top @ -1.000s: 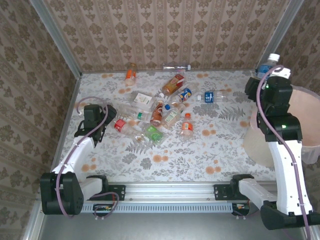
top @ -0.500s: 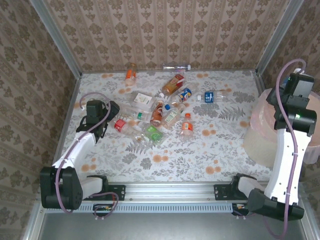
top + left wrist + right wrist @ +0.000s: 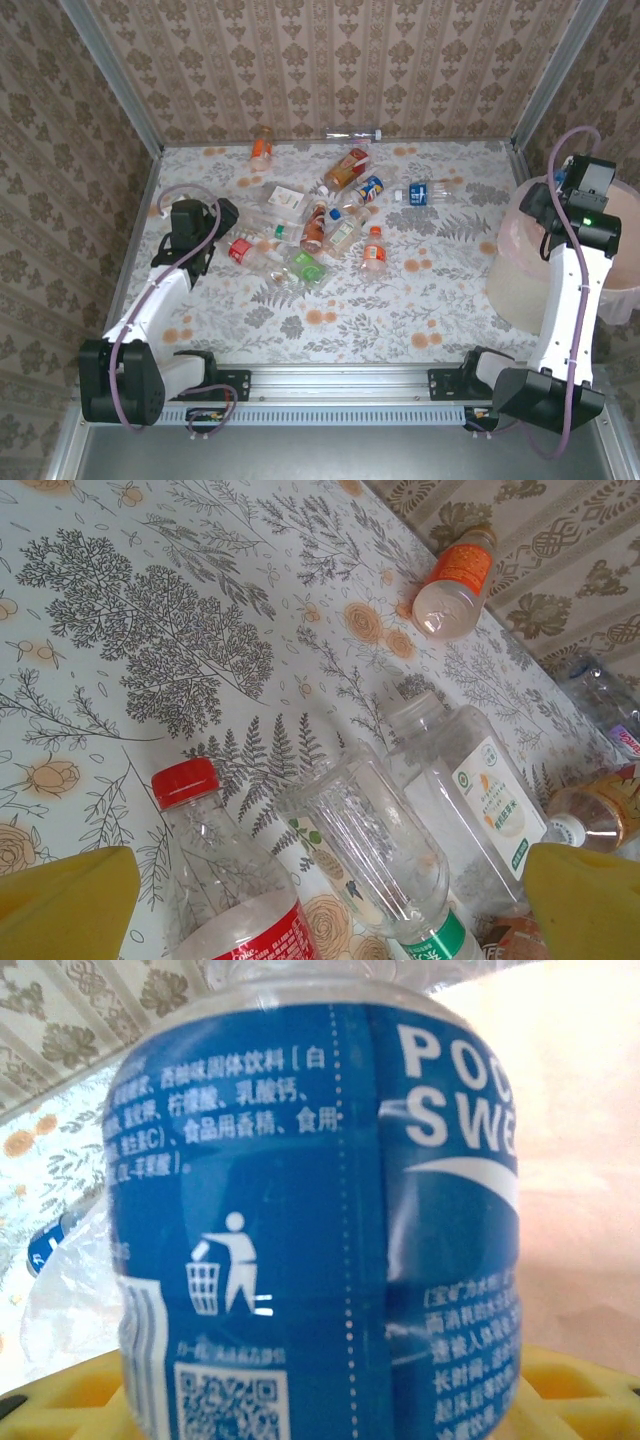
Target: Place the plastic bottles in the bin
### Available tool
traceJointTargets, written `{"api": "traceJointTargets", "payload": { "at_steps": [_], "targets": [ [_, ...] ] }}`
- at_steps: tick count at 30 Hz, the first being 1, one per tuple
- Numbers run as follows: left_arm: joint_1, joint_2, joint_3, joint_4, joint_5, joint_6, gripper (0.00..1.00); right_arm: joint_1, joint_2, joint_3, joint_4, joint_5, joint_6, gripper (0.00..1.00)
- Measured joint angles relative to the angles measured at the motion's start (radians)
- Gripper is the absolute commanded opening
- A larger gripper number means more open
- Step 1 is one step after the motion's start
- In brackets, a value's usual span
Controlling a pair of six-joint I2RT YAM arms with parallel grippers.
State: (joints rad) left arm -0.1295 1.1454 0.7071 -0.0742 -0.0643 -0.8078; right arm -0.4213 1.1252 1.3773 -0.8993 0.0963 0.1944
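Observation:
My right gripper (image 3: pixel 562 190) hangs over the pinkish-beige bin (image 3: pixel 515 265), shut on a blue-labelled plastic bottle (image 3: pixel 320 1220) that sits close before the right wrist camera, with the bin's pale wall (image 3: pixel 590 1120) behind it. Several more plastic bottles lie in a loose heap mid-table (image 3: pixel 320 228). My left gripper (image 3: pixel 208 228) is open just left of that heap. In the left wrist view its yellow fingers (image 3: pixel 70 905) frame a red-capped, red-labelled bottle (image 3: pixel 215 870), a clear green-labelled bottle (image 3: pixel 375 840) and a white-labelled one (image 3: pixel 470 790).
An orange bottle (image 3: pixel 262 147) and a clear bottle (image 3: pixel 355 134) lie by the back wall, a blue-labelled one (image 3: pixel 418 193) to the right of the heap. Patterned walls enclose the table on three sides. Bare floral tablecloth (image 3: pixel 430 300) lies between heap and bin.
The right arm has come lower with the blue bottle, over the bin. The left gripper has edged slightly toward the bottle heap.

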Motion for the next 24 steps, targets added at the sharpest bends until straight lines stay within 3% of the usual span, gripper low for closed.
{"api": "traceJointTargets", "payload": {
  "at_steps": [14,24],
  "targets": [
    [-0.008,0.000,0.000,-0.008,-0.030,0.000,1.00,0.000,-0.004,-0.042,0.089,-0.021,0.029,0.84],
    [-0.008,0.000,0.012,-0.101,-0.081,-0.013,1.00,0.001,-0.098,-0.047,0.095,0.047,0.075,0.99]
  ]
}}
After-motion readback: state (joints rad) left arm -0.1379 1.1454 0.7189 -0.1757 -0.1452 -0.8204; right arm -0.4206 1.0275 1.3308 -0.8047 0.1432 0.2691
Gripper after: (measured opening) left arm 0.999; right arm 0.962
